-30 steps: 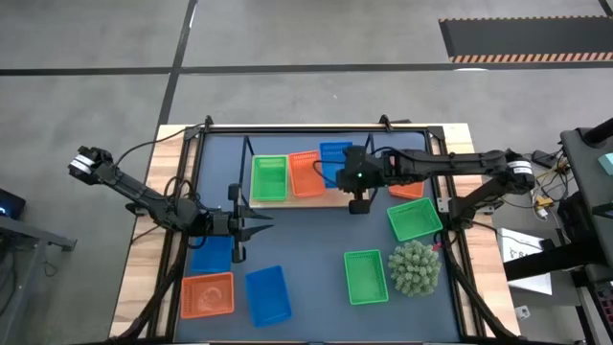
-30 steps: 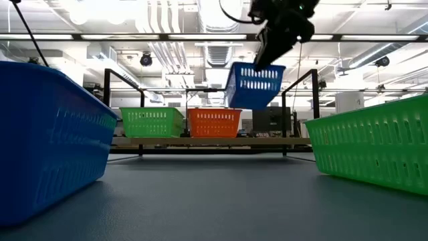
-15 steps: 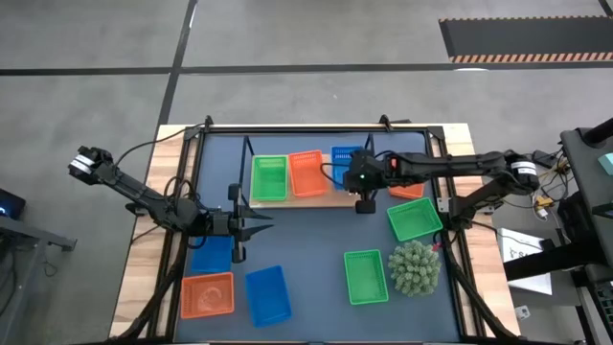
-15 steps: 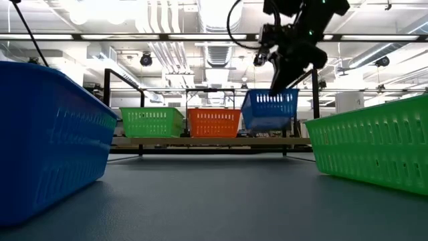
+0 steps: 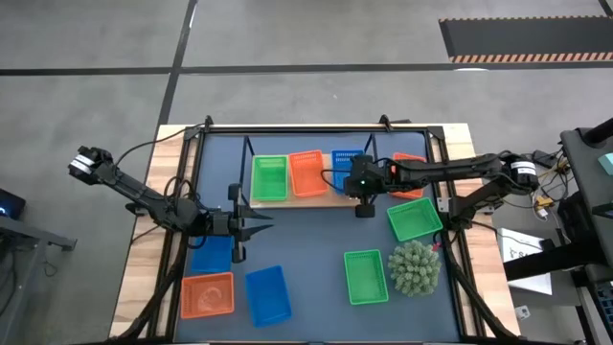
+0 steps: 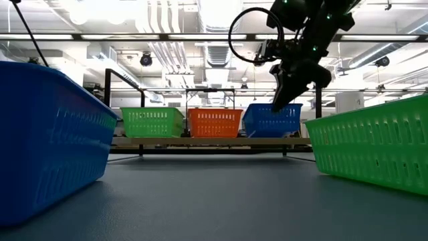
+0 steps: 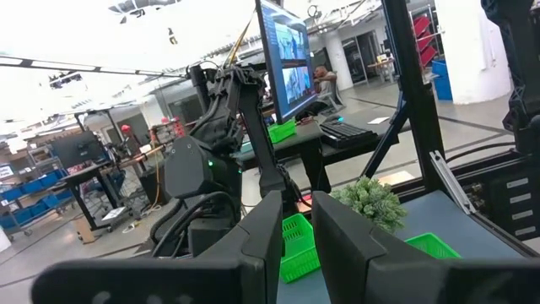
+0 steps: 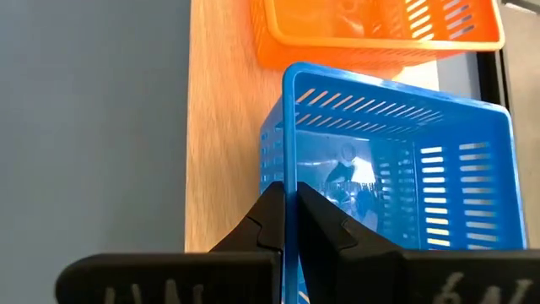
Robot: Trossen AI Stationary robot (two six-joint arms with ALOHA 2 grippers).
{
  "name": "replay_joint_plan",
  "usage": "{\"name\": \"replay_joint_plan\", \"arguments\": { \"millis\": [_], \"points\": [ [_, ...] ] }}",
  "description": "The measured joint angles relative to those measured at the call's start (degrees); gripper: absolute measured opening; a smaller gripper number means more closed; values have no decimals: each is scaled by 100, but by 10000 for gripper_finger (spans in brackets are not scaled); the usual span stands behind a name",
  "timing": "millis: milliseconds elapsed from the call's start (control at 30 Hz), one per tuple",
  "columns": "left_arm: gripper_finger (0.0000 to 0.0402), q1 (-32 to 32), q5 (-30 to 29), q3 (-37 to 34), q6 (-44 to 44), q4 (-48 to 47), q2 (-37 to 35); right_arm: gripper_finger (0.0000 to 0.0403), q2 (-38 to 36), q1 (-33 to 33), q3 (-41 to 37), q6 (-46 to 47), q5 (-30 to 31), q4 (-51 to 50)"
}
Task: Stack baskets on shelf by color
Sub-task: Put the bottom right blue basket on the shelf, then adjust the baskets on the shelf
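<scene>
A blue basket point(image 5: 345, 164) sits at the right end of the light-wood shelf point(image 5: 330, 198), beside an orange-red basket point(image 5: 307, 172) and a green basket point(image 5: 269, 177). My right gripper point(image 5: 362, 188) is at the blue basket's near end, shut on its wall. In the low view the blue basket point(image 6: 271, 120) is about level, with its bottom at the shelf board point(image 6: 200, 141). My left gripper point(image 5: 257, 222) hovers over the mat, left of centre, slightly open and holding nothing. My right gripper pinches the top rim of the blue basket's near short wall point(image 8: 289, 181), one finger inside the basket and one outside. The fingers come from above, pointing down. The basket's bottom is at the shelf board; whether it rests fully there I cannot tell.
On the dark-blue mat point(image 5: 306, 240) lie two green baskets point(image 5: 414, 218) point(image 5: 365, 276), two blue baskets point(image 5: 213, 254) point(image 5: 267, 294) and an orange-red basket point(image 5: 207, 294). Another orange-red basket point(image 5: 409, 178) lies right of the shelf. The spiky plant ball point(image 5: 414, 268) sits near the right edge.
My right gripper carried the blue basket down and toward the table's right. The basket went from tilted and lifted well above the shelf to about level at the board, next to the orange-red basket. The gripper stayed shut on it.
</scene>
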Motion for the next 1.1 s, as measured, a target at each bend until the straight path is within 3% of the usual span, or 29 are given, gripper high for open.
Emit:
{"name": "replay_joint_plan", "arguments": {
  "millis": [267, 633, 933, 1100],
  "points": [
    [52, 0, -2, 0, 1, 0, 0, 14, 0, 0, -69, 36, 0, 117],
    [52, 0, -2, -2, -1, 0, 0, 75, 2, 0, -9, 292, 3, 81],
    [52, 0, -2, -2, -16, 0, 0, 101, -26, 28, 869, 552, -3, -857],
    [52, 2, -2, -2, -32, -2, 45, 96, -98, 510, 1279, 800, -6, -1179]
  ]
}}
